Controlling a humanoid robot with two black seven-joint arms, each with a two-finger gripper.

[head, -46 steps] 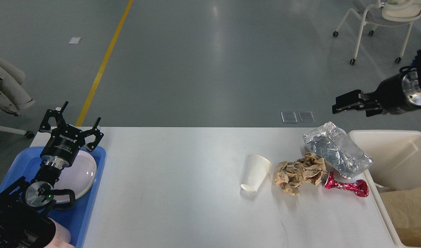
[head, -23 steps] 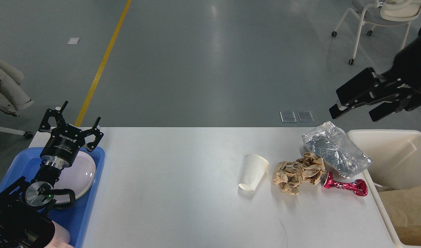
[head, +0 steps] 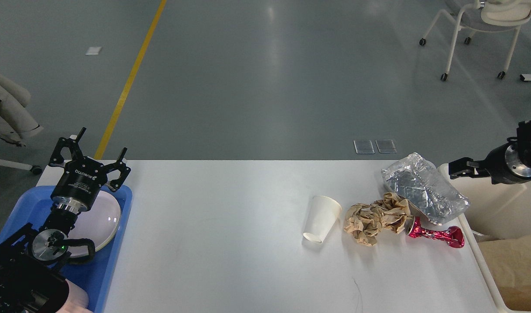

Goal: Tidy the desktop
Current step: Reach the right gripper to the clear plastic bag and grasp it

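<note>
The white desktop [head: 222, 252] carries litter at its right end. A white paper cup [head: 321, 217] lies on its side. To its right are a crumpled brown paper [head: 375, 218], a red foil wrapper [head: 435, 234] and a crumpled silver foil bag [head: 424, 188]. My left gripper [head: 102, 141] is open and empty above the far end of the blue tray [head: 115, 243]. My right gripper [head: 457, 169] hovers over the far left corner of the cream bin [head: 495, 174], right of the silver bag. It is small and dark, so its fingers cannot be told apart.
The blue tray holds a white plate [head: 103, 219], and a pink object [head: 77, 300] shows at its near end. The cream bin holds brown paper [head: 515, 269]. A thin dark scratch [head: 358, 292] marks the desktop's front. Wheeled chairs stand on the floor at far right [head: 478, 26] and far left [head: 6, 113].
My right arm swung up and close to the camera, then dropped back to the right; its gripper now sits lower, over the bin's far left corner. The left arm and the litter have not moved.
</note>
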